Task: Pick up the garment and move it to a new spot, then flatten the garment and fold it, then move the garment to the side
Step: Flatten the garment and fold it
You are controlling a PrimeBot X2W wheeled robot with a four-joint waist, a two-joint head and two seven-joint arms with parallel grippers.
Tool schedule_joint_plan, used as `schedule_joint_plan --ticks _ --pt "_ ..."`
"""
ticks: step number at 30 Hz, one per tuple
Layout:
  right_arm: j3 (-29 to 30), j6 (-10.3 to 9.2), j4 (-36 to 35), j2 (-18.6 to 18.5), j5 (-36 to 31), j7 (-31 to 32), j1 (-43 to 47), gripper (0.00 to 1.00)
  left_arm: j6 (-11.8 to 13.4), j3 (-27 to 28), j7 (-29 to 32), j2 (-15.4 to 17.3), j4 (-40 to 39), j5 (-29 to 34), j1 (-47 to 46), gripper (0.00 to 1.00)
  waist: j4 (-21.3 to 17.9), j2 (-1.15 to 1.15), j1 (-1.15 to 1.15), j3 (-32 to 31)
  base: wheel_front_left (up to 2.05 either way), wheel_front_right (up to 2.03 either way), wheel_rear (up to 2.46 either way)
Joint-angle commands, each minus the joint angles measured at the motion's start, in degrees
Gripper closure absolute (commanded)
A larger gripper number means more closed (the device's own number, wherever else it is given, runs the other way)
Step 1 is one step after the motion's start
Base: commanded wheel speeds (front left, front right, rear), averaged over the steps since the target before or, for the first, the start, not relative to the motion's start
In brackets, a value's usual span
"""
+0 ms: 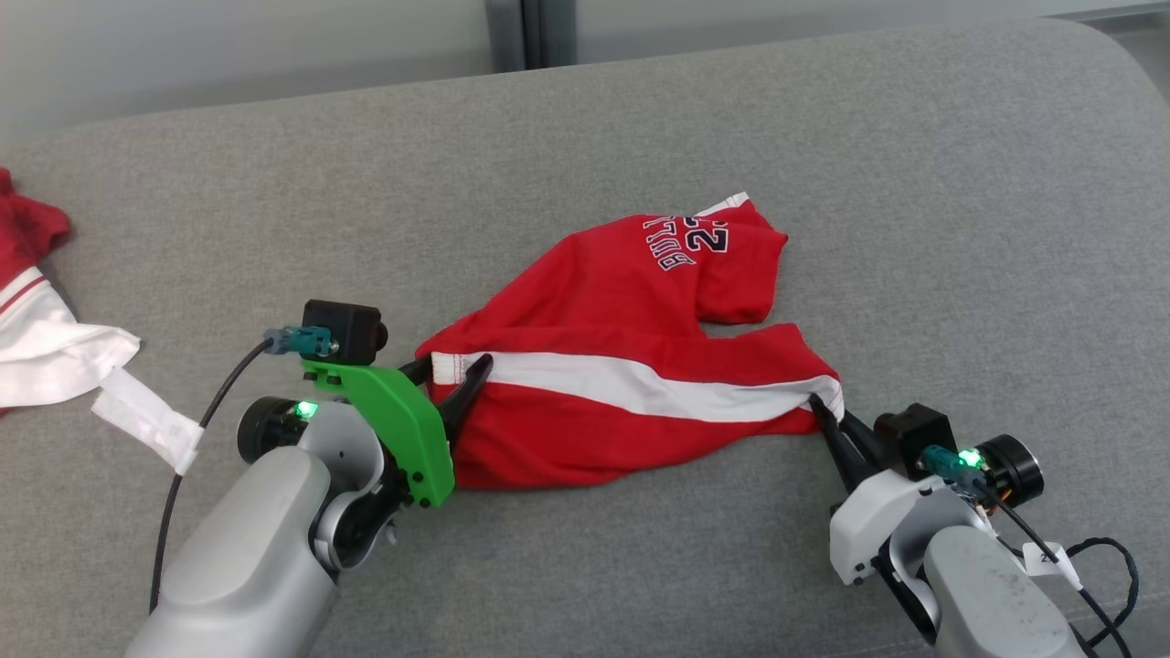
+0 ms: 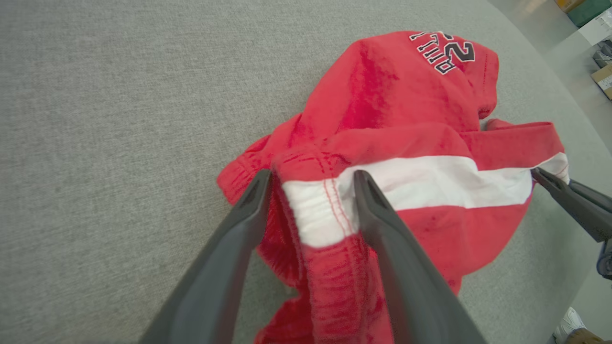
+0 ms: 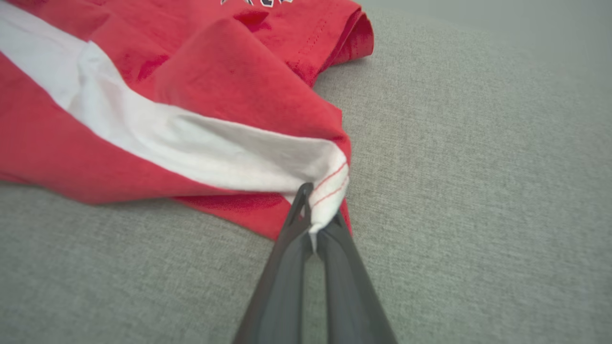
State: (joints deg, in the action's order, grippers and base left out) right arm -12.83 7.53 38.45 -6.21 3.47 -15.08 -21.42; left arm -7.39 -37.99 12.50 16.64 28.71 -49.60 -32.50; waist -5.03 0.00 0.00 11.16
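The garment [image 1: 622, 302], red shorts with a white side stripe and dark lettering, lies crumpled on the grey cushion [image 1: 914, 183]. My left gripper [image 1: 454, 370] is open at the garment's left end. In the left wrist view its fingers [image 2: 313, 179] straddle the waistband [image 2: 315, 210] where the stripe ends, with cloth between them. My right gripper [image 1: 816, 402] is shut on the stripe's other end at the leg hem. The right wrist view shows that gripper [image 3: 313, 200] pinching the white hem corner [image 3: 330, 191], lifting it slightly. Its dark fingers [image 2: 569, 196] also show in the left wrist view.
Another red and white piece of clothing [image 1: 27, 311] lies at the cushion's far left, with a white tag [image 1: 146, 416] on my left arm's cable near it. The cushion's back edge runs along a pale wall [image 1: 228, 46]. Boxes [image 2: 597, 28] stand beyond the cushion on the floor, and a shoe [image 2: 569, 325] shows there too.
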Motion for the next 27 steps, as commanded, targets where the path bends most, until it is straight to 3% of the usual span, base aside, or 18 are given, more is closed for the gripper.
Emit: schedule_joint_plan --ticks 1,3,4,17,27 --pt "0.3 -0.08 -0.4 -0.1 -0.3 -0.1 -0.4 1.0 -0.2 -0.3 0.0 0.3 -0.3 -0.4 -0.8 0.56 -0.1 0.0 0.0 0.2 0.0 0.0 0.0" --pt "0.5 -0.08 -1.0 -0.1 -0.5 -0.1 -0.4 1.0 -0.2 -0.5 -0.6 0.6 -0.7 -0.9 -0.9 0.8 -0.2 0.0 0.0 0.2 0.0 0.0 0.0" --pt "0.7 -0.08 -1.3 -0.2 -0.6 -0.1 -0.5 1.0 -0.2 -0.5 -1.1 0.8 -1.1 -0.9 -0.9 1.0 -0.2 0.0 0.0 0.2 0.0 0.0 0.0" --pt "0.5 -0.08 -11.9 -1.4 3.5 -0.1 -2.1 1.0 -0.1 2.1 -8.8 4.9 -11.1 -3.0 3.2 1.0 0.4 0.0 0.0 -3.2 0.0 0.0 0.0" --pt "0.0 -0.08 -30.2 -7.6 6.9 2.5 -4.9 1.0 2.5 8.3 -9.4 10.2 -28.2 -5.9 3.6 1.0 0.7 0.0 0.0 -8.6 0.0 0.0 0.0"
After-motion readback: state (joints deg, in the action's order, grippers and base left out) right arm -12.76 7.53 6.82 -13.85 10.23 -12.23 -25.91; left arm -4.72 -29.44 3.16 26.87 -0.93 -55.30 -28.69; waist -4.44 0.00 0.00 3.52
